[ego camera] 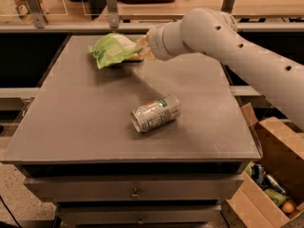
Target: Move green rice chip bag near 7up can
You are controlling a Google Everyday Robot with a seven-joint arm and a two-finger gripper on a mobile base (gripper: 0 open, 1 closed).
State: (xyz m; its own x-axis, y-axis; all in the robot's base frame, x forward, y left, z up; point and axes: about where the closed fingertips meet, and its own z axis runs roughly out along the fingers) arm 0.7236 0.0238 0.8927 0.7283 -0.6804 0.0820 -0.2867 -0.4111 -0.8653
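Note:
The green rice chip bag (113, 49) is a crinkled light-green foil bag, held above the far part of the grey table (71, 127), with its shadow on the table beneath. My gripper (137, 51) is at the bag's right edge, shut on it; my white arm reaches in from the right. The 7up can (156, 113) is a dented silvery can with green and red markings. It lies on its side near the table's middle, nearer the front and to the right of the bag, apart from it.
An open cardboard box (273, 175) with several cans and items stands on the floor at the right. A counter with a railing (111, 8) runs behind the table. Drawers (135, 191) sit under the table top.

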